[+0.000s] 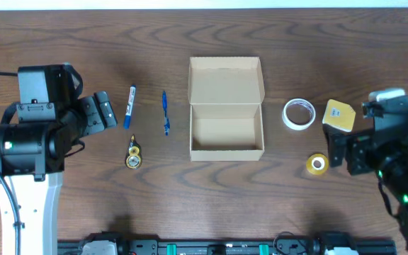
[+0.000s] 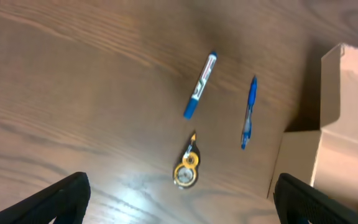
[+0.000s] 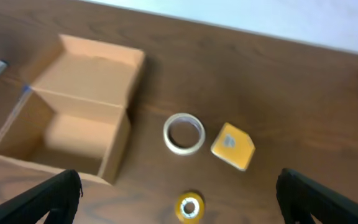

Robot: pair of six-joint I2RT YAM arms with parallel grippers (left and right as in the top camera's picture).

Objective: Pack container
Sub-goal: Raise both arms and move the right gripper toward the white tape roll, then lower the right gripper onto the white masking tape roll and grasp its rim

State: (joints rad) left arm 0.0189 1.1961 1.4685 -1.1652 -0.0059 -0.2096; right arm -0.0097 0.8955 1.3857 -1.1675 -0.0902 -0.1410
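The tan cardboard box [image 1: 227, 132] stands open and empty at the table's middle, its flap lid [image 1: 226, 79] folded back. It also shows in the left wrist view [image 2: 344, 143] and the right wrist view [image 3: 61, 140]. Left of it lie a blue marker [image 1: 129, 107], a blue pen [image 1: 165, 112] and a yellow correction-tape dispenser [image 1: 134, 154]. Right of it lie a white tape ring [image 1: 299, 114], a yellow pad [image 1: 339, 115] and a small yellow tape roll [image 1: 317, 163]. My left gripper [image 2: 179, 202] is open and empty to the left of the blue marker. My right gripper [image 3: 179, 202] is open and empty above the right side of the table.
The left arm's base [image 1: 27, 142] stands at the front edge left of the middle, the right arm's to the right of it. A black rail [image 1: 225, 246] runs along the front edge.
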